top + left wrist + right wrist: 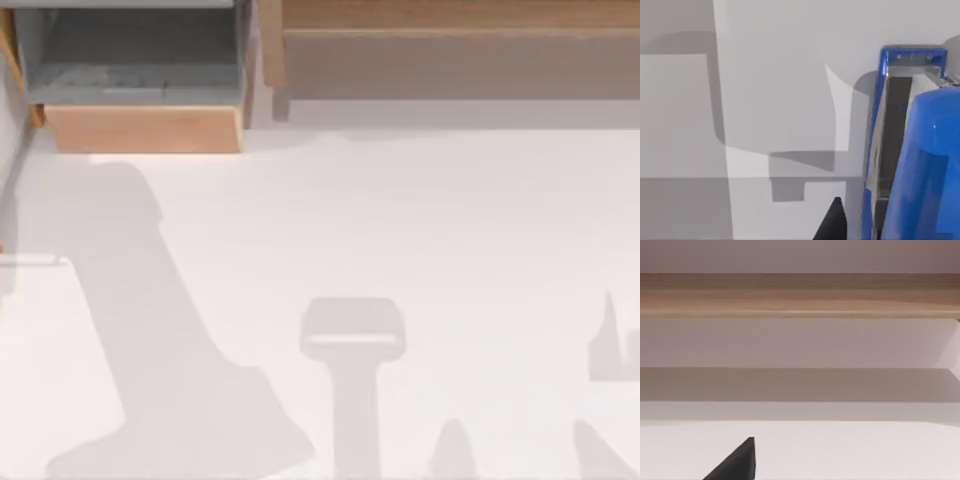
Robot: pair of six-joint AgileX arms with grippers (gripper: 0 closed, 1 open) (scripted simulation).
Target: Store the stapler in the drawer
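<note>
Drawer (140,95) sits open at the far left of the table (420,220) in the top view, grey walls and floor showing behind its light tan wooden front panel. To its right a long wooden shelf (450,30) runs along the back edge, with a shaded recess beneath it. The white tabletop below carries only soft grey shadows, one broad diagonal one on the left and a few narrower ones along the near edge.

Over to the left wrist view, and there is the stapler (920,165), big and close to the camera. Its glossy blue top is rounded, and the silver metal underside and a dark inner channel show alongside it. It stands out against the white surface, and whether anything grips it I cannot tell. A dark fingertip (832,222) of the left gripper pokes in just beside the stapler, and how wide that gripper stands I cannot tell.

The right wrist view looks along the table towards the wooden shelf (800,295). One dark fingertip (737,462) of the right gripper shows above bare white surface, and its opening I cannot tell either.
</note>
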